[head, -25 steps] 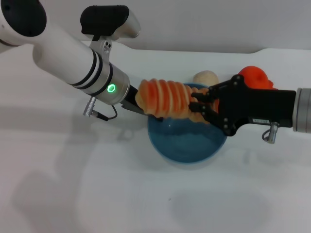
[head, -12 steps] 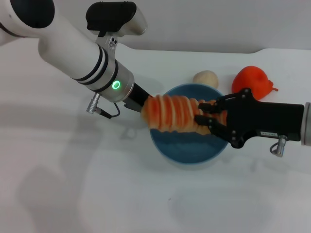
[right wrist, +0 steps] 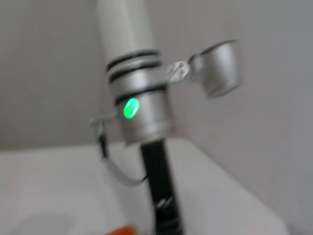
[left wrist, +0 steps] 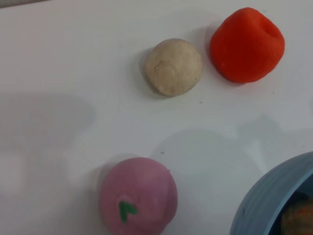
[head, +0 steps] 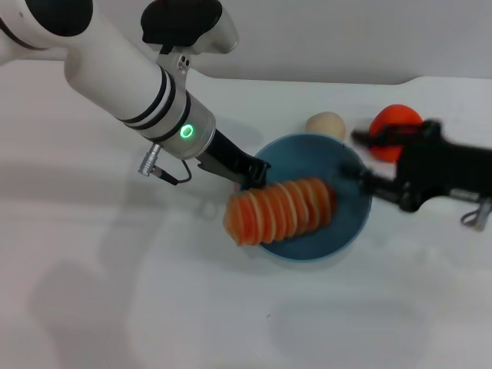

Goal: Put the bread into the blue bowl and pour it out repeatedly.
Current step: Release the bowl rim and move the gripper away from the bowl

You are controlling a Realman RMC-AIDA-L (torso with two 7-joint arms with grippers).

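- The left gripper (head: 254, 171) sits at the near-left rim of the blue bowl (head: 347, 165); whether its fingers are closed, I cannot tell.
- The bread (head: 280, 210) lies across the bowl, striped side up, one end over the rim.
- The right gripper (head: 367, 165) is spread wide and holds nothing, at the bowl's right rim.

A beige ball (left wrist: 173, 66) lay on the white table (left wrist: 73, 58), with a red fruit (left wrist: 248, 44) just beside it, apparently not touching. A pink fruit (left wrist: 138, 197) with a small green mark sat apart from both. In the head view the ball (head: 325, 124) showed, while the red fruit (head: 393, 121) was partly hidden.
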